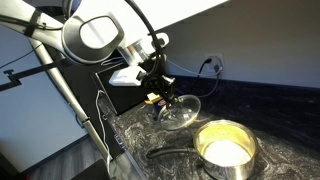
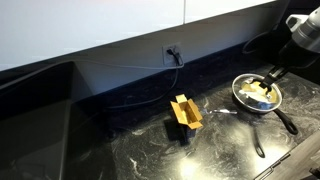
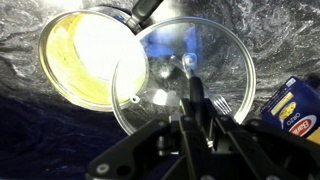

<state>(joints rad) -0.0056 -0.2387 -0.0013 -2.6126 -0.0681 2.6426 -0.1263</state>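
The glass lid (image 3: 170, 80) hangs tilted just beside the steel pot (image 3: 85, 55), and in the wrist view its edge overlaps the pot's rim. The gripper (image 3: 194, 97) has its fingers nearly closed, pinching the lid's central knob. In an exterior view the lid (image 1: 181, 110) leans above the dark marbled countertop (image 1: 290, 110), next to the pot (image 1: 226, 146). A blue and yellow pasta box (image 3: 291, 110) lies beyond the lid from the pot.
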